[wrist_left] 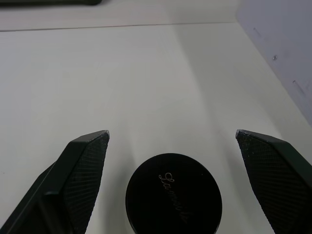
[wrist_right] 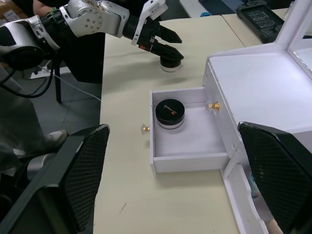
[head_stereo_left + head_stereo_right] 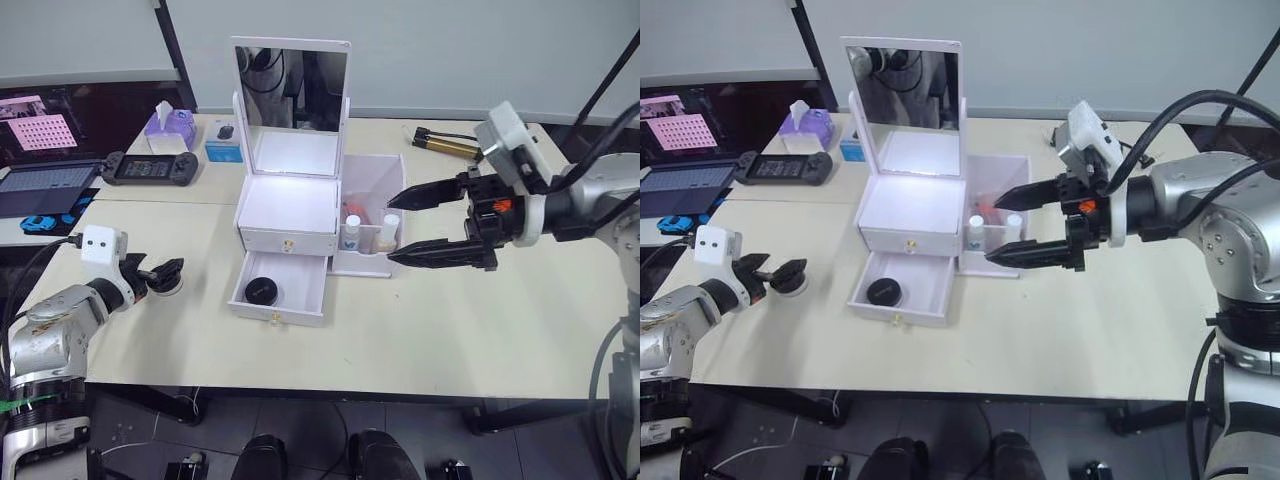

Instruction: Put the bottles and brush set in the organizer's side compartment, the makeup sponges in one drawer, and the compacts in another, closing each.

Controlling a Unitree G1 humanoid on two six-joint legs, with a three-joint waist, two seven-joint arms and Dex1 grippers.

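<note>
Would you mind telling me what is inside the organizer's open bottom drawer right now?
The open drawer holds one black compact near its left side; the rest of its visible floor is bare. The back part under the organizer is covered, so I can't say what's there.

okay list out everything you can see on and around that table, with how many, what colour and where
organizer: 1, white, mirror up, table centre
lower drawer: 1, white, pulled open
compact in drawer: 1, black
compact on table: 1, black, left of the organizer, between the left gripper's fingers
bottles: at least 2, white, in the side compartment
tissue box: 1, purple, far left
game controller: 1, black, far left
small box: 1, blue and white, behind the organizer
gold and black tool: 1, far right
laptop: 1, left edge
left gripper: open around the compact
right gripper: open, beside the side compartment
</note>
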